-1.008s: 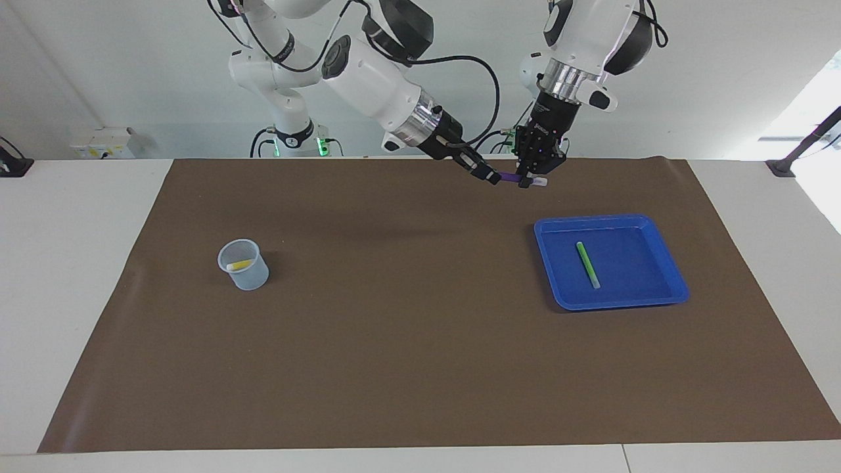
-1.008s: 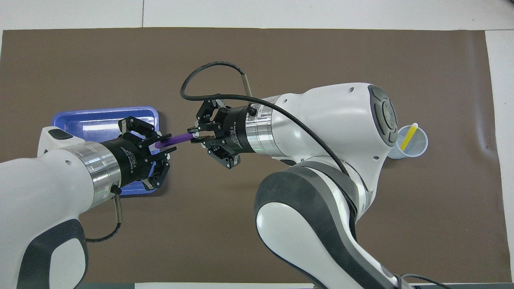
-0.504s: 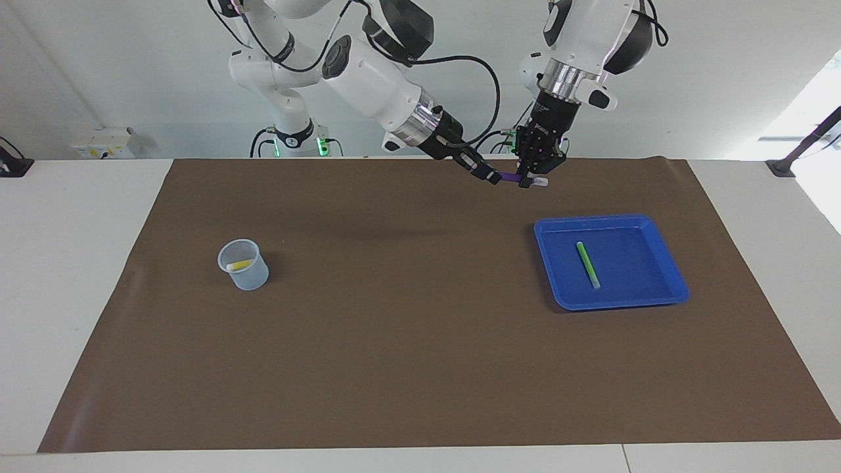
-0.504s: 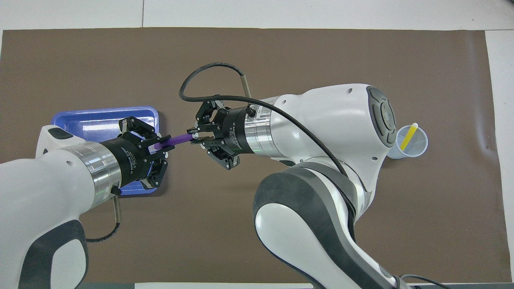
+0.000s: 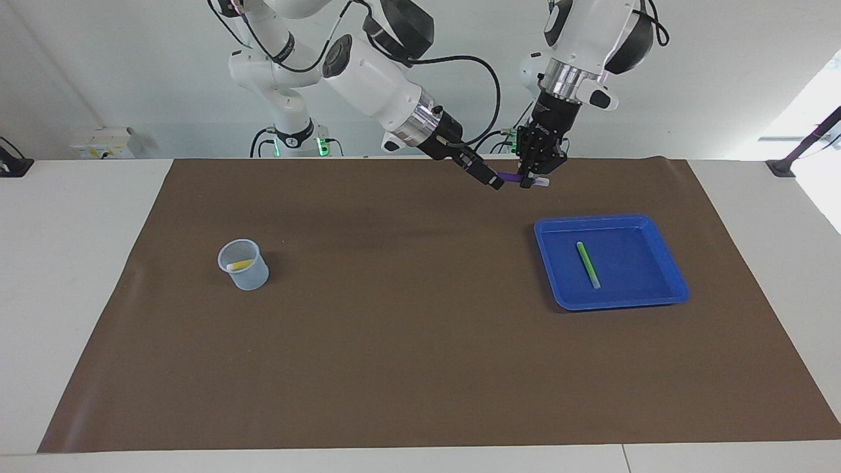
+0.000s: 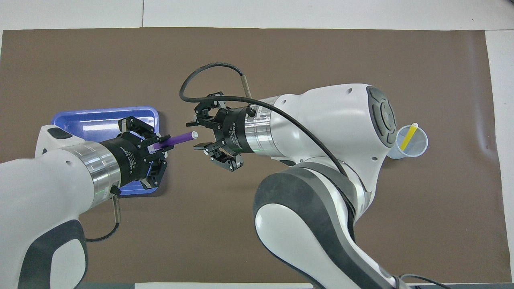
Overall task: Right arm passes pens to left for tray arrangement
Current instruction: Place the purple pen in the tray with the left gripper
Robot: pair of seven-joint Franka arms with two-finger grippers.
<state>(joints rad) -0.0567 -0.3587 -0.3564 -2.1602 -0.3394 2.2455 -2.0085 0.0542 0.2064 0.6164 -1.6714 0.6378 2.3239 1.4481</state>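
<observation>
Above brown mat: purple pen level, lengthwise between left hand and right hand.

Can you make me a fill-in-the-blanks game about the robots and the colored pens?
1. The left gripper is shut on the ____ pen.
2. The jaws of the right gripper are ____.
3. The green pen lies in the blue ____.
4. The yellow pen stands in the ____.

Missing words: purple; open; tray; cup
</observation>
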